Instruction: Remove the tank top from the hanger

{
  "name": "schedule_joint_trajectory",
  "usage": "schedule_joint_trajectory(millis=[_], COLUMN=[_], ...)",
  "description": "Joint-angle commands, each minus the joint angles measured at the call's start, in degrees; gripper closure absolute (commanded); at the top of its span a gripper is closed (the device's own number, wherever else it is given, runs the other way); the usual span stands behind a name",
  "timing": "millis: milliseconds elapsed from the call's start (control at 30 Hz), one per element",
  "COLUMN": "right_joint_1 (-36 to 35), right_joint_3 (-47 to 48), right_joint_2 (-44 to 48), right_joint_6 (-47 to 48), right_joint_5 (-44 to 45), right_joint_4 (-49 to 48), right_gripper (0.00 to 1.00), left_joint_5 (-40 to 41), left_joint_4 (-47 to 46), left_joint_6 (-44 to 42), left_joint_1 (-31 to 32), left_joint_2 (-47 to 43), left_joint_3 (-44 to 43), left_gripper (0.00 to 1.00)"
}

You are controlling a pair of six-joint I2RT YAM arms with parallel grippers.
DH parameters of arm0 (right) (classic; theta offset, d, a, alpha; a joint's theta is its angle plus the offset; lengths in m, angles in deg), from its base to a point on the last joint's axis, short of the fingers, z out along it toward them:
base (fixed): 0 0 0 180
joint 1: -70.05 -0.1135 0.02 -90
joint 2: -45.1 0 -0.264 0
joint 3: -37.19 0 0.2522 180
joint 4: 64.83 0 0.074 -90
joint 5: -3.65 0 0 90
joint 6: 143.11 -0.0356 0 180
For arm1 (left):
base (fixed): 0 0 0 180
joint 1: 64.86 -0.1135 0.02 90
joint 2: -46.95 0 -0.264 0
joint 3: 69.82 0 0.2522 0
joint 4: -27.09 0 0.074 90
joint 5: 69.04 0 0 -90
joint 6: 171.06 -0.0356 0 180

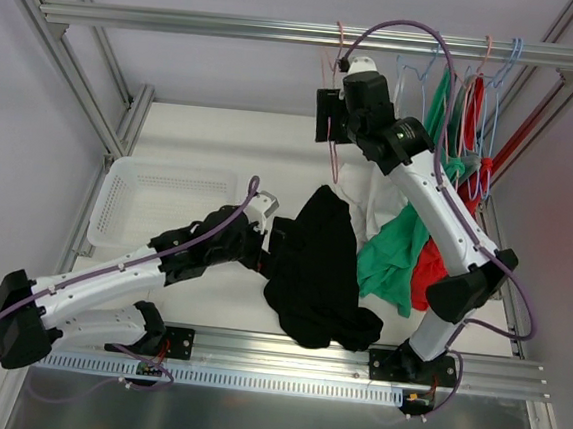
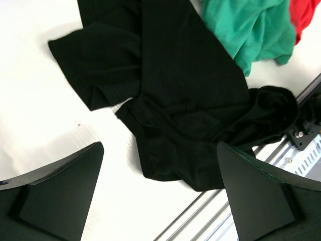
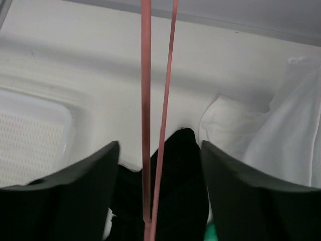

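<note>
The black tank top lies crumpled on the white desk, between the two arms and well below the rail. It looks fully clear of the pink hanger, whose thin wires run bare between the right pincer's fingers in the right wrist view. By that reading the removal itself seems done, or nearly so, and the step in hand is the letting go. The left pincer hovers by the left edge of the tank top, spread wide and holding nothing, the dark cloth lying between and beyond its fingers. The right pincer sits up by the rail with the hanger wires in its gap; its fingers stand apart, and I cannot tell whether they press the wire lower down, out of sight. A white garment, a green one and a red one lie or hang just beside the tank top, and a white basket sits on the left of the desk. The next move probably calls for the right arm to ease off the hanger without snagging the neighbouring hangers, and the left arm to back away without dragging the cloth.
</note>
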Motion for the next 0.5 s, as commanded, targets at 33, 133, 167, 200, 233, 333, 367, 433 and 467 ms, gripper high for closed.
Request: schedule_joint_trajectory(millis=[33, 133, 167, 200, 233, 333, 367, 433, 467], right_joint_1=[-0.38, -0.38, -0.38, -0.38, -0.38, -0.38, -0.38, -0.29, -0.29], right_joint_3=[-6.81, -14.81, -18.92, -20.96, -23.07, -31.15, -32.92, -37.93, -39.16], right_joint_2=[12.57, 21.62, 23.99, 29.06, 31.72, 42.51, 45.34, 52.8, 54.84], right_joint_6=[-0.68, -0.15, 0.11, 0.29, 0.9, 1.69, 1.61, 1.43, 1.69], right_joint_5=[-2.47, -2.12, -2.12, -2.29, -2.55, -3.17, -3.69, -6.15, -6.94], right_joint_4=[-1.66, -1.58, -1.66, -1.58, -1.49, -0.79, -0.7, -0.7, -0.61], right_gripper=[0.06, 0.01, 0.0, 0.0, 0.01, 0.01, 0.0, 0.0, 0.0], left_joint_5=[0.94, 1.74, 1.74, 1.65, 1.65, 0.08, -0.63, -1.6, -2.04], left_joint_4=[-0.99, -0.99, -0.9, -0.9, -0.9, -0.99, -0.99, -0.9, -0.9], left_joint_6=[-1.04, -1.83, -2.09, -2.36, -3.05, -3.59, -3.68, -3.41, -3.33], left_joint_1=[1.83, 3.06, 3.32, 3.85, 4.11, 4.47, 4.55, 5.25, 5.69], left_joint_2=[7.04, 14.77, 16.88, 21.51, 23.73, 33.4, 35.77, 42.28, 44.3], left_joint_3=[-5.08, -8.32, -9.3, -10.26, -12.45, -17.12, -17.13, -21.6, -22.65], left_gripper=[0.01, 0.01, 0.01, 0.01, 0.01, 0.01, 0.01, 0.01, 0.01])
